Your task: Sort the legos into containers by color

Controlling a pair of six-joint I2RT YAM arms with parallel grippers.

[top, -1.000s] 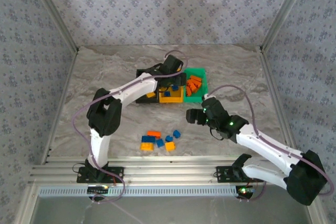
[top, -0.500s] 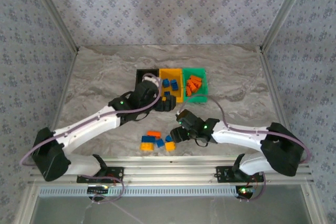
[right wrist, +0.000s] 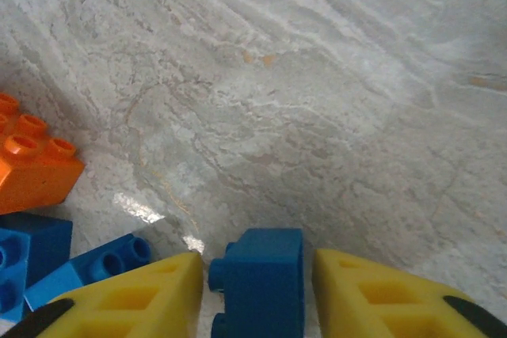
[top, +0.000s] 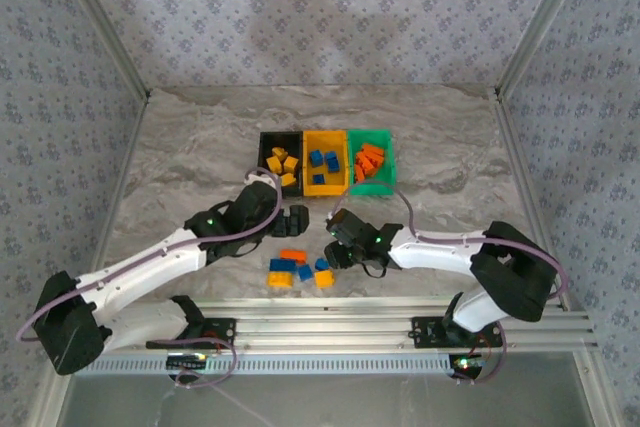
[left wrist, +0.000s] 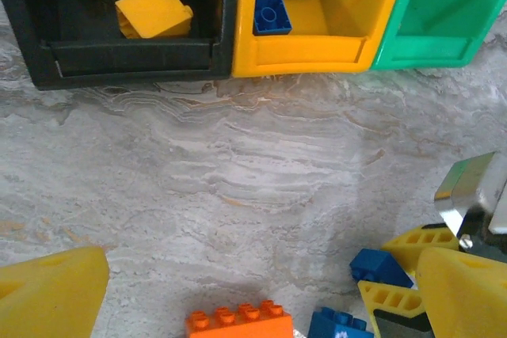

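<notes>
**Right tool straddling a blue brick, left tool wide open**

So we've got the right tool (right wrist: 257, 263) down at the counter (right wrist: 333, 77) with a blue brick (right wrist: 261, 286) sitting between its two yellow fingers (right wrist: 135, 298). The fingers hug it on both sides. We honestly can't tell if they're pinching it or just sitting right beside it. The brick itself is on the counter.

That brick is at the right end of the loose legos (top: 298, 269), a small heap close to the counter's near edge, about midway along it. There's an orange brick (left wrist: 238, 322) in there, plus more blue and yellow ones.

The left tool (top: 297, 219) is released, with its jaws spread wide and nothing between them. It hovers just behind the heap, between the heap and the containers.

The containers stand in a row around the middle of the counter:
- The black bin (left wrist: 127, 65) has yellow bricks (left wrist: 154, 9).
- The yellow bin (left wrist: 301, 57) has blue bricks (left wrist: 272, 15).
- The green bin (left wrist: 428, 51) has orange bricks (top: 368, 159).
</notes>
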